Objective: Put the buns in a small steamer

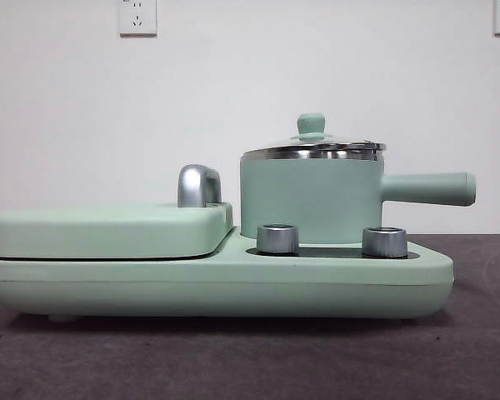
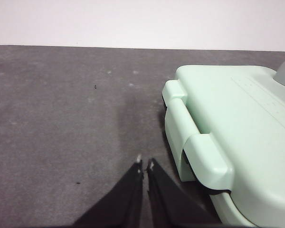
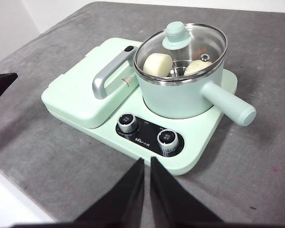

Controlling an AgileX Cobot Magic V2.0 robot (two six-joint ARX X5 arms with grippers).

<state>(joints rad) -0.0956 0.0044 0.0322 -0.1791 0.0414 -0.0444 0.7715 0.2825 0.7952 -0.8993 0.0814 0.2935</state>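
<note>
- The steamer [image 1: 312, 198] stands on the right half of a mint-green cooker base [image 1: 233, 287], its lid [image 3: 180, 47] on and its long handle [image 1: 429, 188] pointing right in the front view.
- Through the glass lid, both buns sit inside: the smooth bun [image 3: 157, 64] and a second bun [image 3: 198, 67], partly hidden.
- A flat griddle [image 1: 108, 229] with a chrome handle [image 1: 198, 185] lies just beside the steamer.
- Two knobs [image 3: 148, 130] sit on the base in front of the steamer.
- The left gripper [image 2: 145, 165] hovers over the grey table [image 2: 61, 118] beside the griddle's edge, jaws nearly touching, holding nothing.
- The right gripper [image 3: 147, 161] hangs above the front of the base, jaws pressed close together, empty.
</note>
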